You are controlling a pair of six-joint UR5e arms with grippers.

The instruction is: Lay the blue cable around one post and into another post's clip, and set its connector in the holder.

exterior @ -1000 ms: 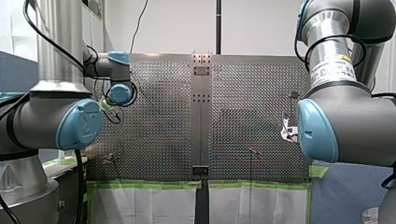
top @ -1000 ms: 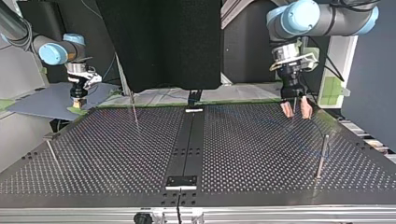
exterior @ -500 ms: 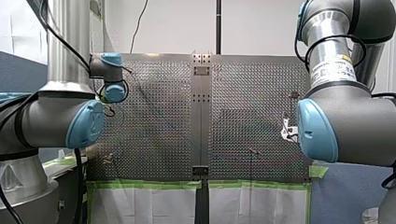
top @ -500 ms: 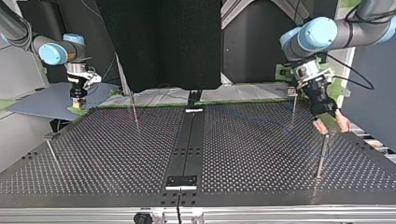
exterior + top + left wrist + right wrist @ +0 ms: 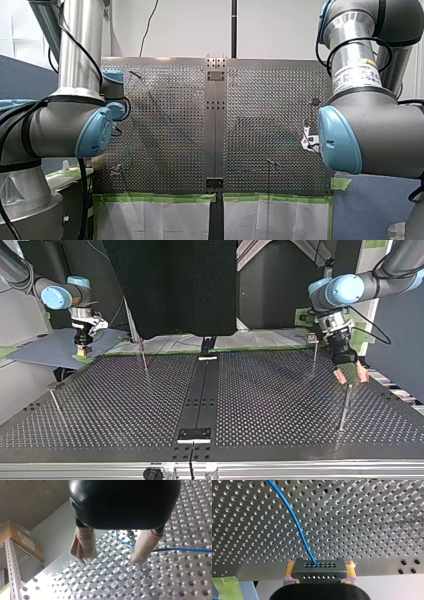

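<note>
Cable routing at what looks like an early stage, read across the top view from left to right. At far left my right claw [image 5: 83, 347] hangs by the tabletop's [image 5: 260, 405] edge. Its wrist view shows the yellow pads [image 5: 290, 571] closed on the dark connector [image 5: 318, 569], from which the blue cable [image 5: 295, 526] runs away over the perforations. Two thin posts [image 5: 144, 357] stand in the left half and two in the right half, one of these with a clip [image 5: 311, 337] at its head. At far right my left claw [image 5: 350, 374] hovers near those two posts, its beige pads [image 5: 83, 543] spread wide and empty. Decisive relation: in the left wrist view the cable lies close to the tabletop just ahead of the fingertips, with its long axis crossing the gap between the pads rather than running along it. A short advance and descent would probably bring it into the grip, and my left arm is much the nearer to this stretch. Hard to make out: the cable is barely traceable in the top and front views, one pad hides part of it, and the holder cannot be identified with certainty.
</note>
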